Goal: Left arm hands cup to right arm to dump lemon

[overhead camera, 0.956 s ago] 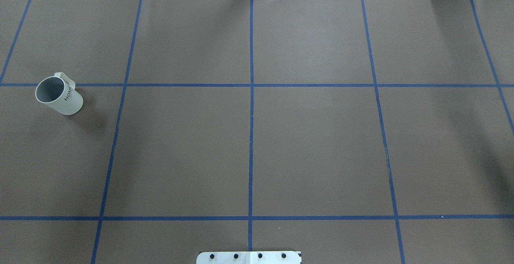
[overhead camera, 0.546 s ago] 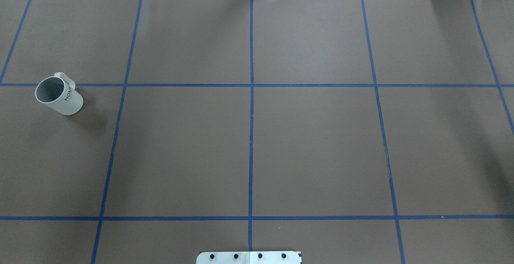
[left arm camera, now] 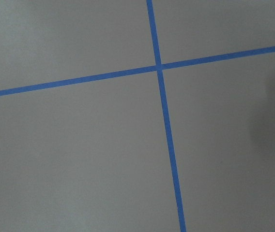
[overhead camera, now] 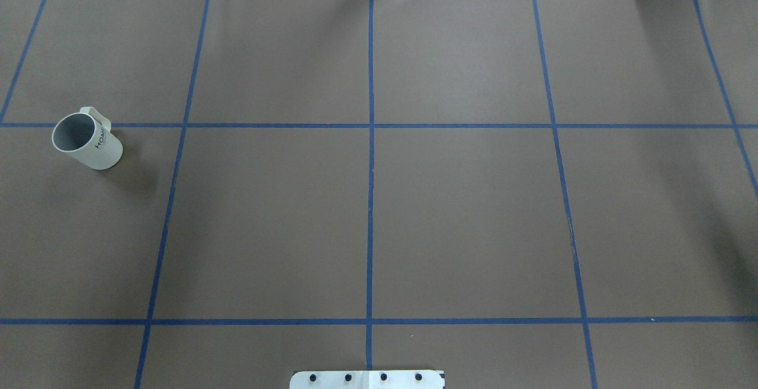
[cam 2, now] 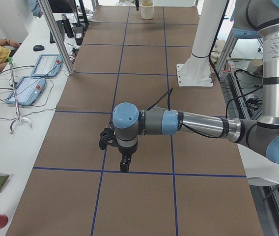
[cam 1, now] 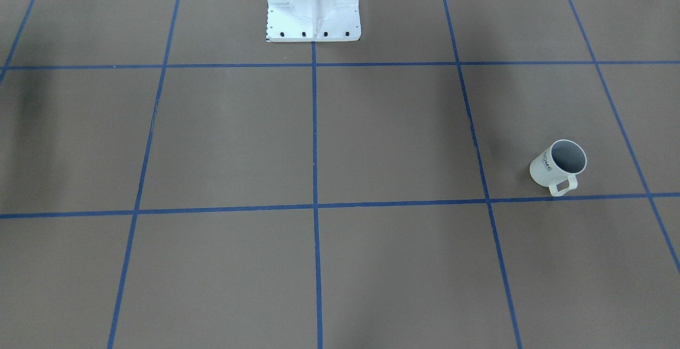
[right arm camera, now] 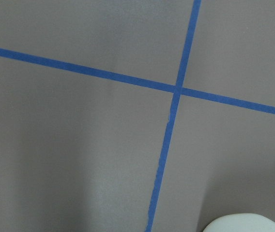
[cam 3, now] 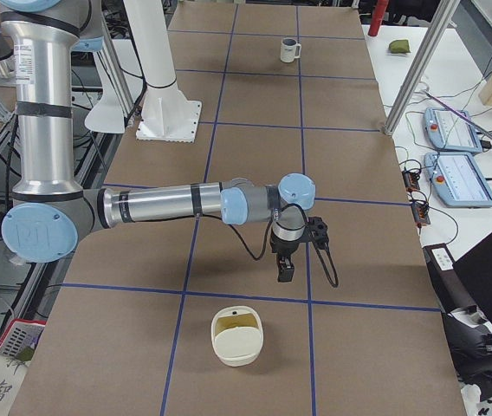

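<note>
The cup (overhead camera: 89,140), an off-white mug with black "HOME" lettering, stands upright at the table's left, its handle pointing away from the robot. It also shows in the front view (cam 1: 557,167) and far off in the exterior right view (cam 3: 289,49). Its inside shows only grey; no lemon is visible. The left gripper (cam 2: 124,166) hangs fingers-down over the table's left end and hides the cup in the exterior left view. The right gripper (cam 3: 285,270) hangs fingers-down over the table's right end. Neither gripper shows in the overhead, front or wrist views, so I cannot tell whether they are open or shut.
An off-white container (cam 3: 237,336) with a yellowish inside stands near the right end, just past the right gripper; its rim shows in the right wrist view (right arm camera: 246,223). The white robot base (cam 1: 313,6) stands mid-table. Benches with control pendants (cam 2: 31,83) run along the far side.
</note>
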